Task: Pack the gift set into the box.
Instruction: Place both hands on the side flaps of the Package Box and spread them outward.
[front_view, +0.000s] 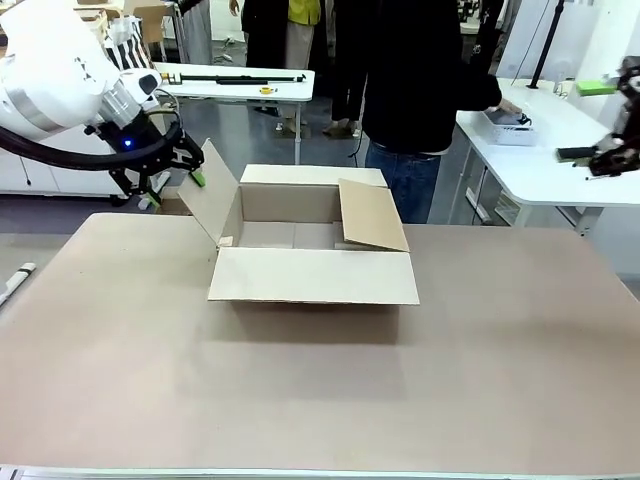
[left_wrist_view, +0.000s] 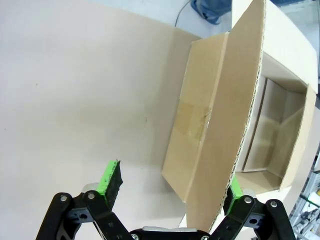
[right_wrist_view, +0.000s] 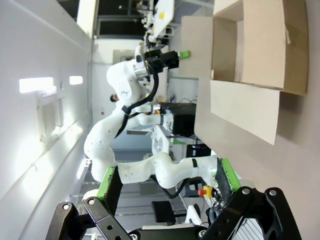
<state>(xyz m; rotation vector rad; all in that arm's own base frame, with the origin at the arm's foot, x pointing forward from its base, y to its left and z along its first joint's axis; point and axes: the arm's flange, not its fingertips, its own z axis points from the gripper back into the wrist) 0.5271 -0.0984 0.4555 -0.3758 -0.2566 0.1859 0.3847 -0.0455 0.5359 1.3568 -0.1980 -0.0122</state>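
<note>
Front view showed the plain brown corrugated cardboard box (front_view: 310, 275) standing open at the middle of the beige desk (front_view: 320, 400), its left flap raised. The left gripper (front_view: 172, 188) was spread astride that flap's free edge without pinching it; the right gripper (right_wrist_view: 167, 167) was likewise spread and held nothing. A small white basket (front_view: 508, 128) holding a dark item sat on the white side table (front_view: 540, 170) beyond, where a person (front_view: 420, 80) reached toward it.

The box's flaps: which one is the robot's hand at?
The left flap, standing slanted, its edge between the open fingers of the left hand. The near flap lies flat outward; the right flap droops inward.
</note>
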